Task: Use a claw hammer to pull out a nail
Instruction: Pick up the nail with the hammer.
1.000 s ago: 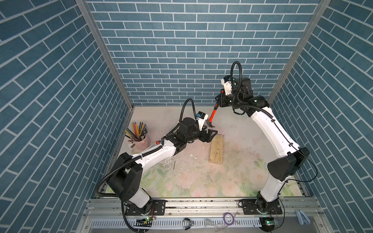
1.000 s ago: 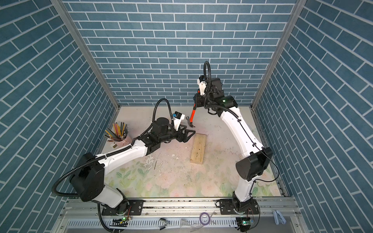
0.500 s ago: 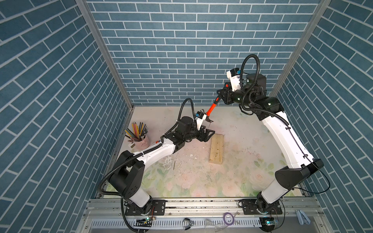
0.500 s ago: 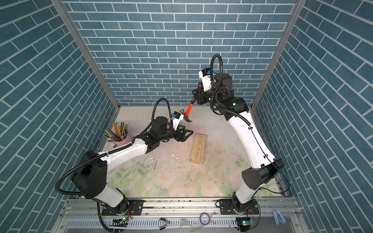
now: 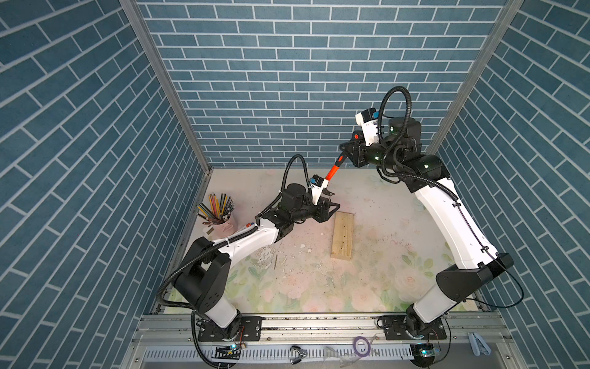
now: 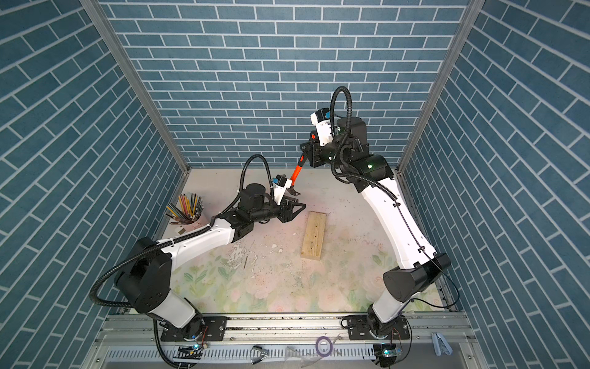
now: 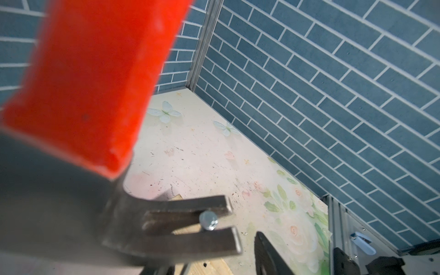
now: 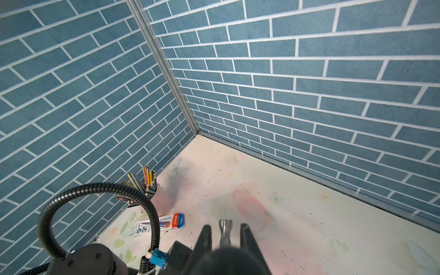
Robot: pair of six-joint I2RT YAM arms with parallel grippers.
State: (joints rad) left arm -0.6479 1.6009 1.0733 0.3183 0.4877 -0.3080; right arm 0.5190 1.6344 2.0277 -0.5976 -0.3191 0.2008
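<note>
Hammer: the claw hammer (image 5: 332, 169), with a silver steel head and an orange-red handle with a black end, hangs slanted in the air over the back of the table. Its head is down by the left arm's wrist camera.
Right gripper (image 5: 344, 156): clamped on the handle's black end. In its wrist view the steel head pokes out between the fingers (image 8: 206, 238).
Nail: small silver nail (image 7: 208, 220), head caught in the slot of the forked claw.
Left gripper (image 5: 333, 207): just under the hammer head, beside the plank's far end. Its jaws are parted; I can't tell whether they're closing.
Plank: pale wooden plank (image 5: 343, 234), flat on the floral table (image 5: 319, 287).
Cup: pink cup of coloured pencils (image 5: 223, 223), by the left wall.
</note>
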